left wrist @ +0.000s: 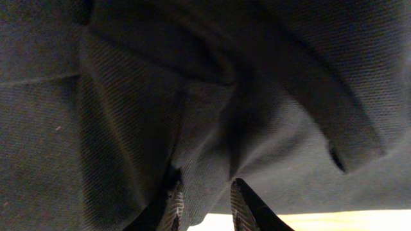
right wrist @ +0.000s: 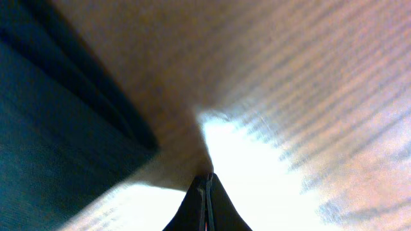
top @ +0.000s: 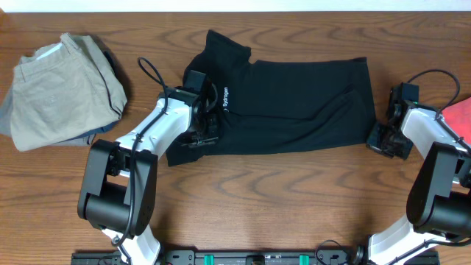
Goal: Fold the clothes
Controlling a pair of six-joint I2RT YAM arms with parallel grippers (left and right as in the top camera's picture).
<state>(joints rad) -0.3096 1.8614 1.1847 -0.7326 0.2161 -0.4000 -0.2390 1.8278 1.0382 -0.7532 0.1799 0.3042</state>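
You have the black T-shirt (top: 294,96) lying flat across the middle of the wooden tabletop (top: 294,191), with its long side running left to right and a flap sticking up at its upper left corner. A small white logo print (top: 226,99) shows on its left part, just beside your left arm. Your left pincer (top: 206,124) sits over the shirt's left end. In the left wrist view its two fingers (left wrist: 168,208) stand a little apart with a ridge of the dark fabric (left wrist: 128,96) in view between them, but it does not have hold of the shirt, and creased cloth fills nearly the whole frame. Your right pincer (top: 383,140) is low at the shirt's lower right corner. In the right wrist view its fingers (right wrist: 207,192) are pressed fully together with nothing between them. They point at bare wood (right wrist: 308,77), and the shirt's edge (right wrist: 51,128) lies off to their left, close by but not touching them. The khaki trousers (top: 51,88) lie bunched at the far left of the tabletop, well apart from the shirt. A red-pink cloth (top: 460,118) shows at the right edge, behind your right arm.
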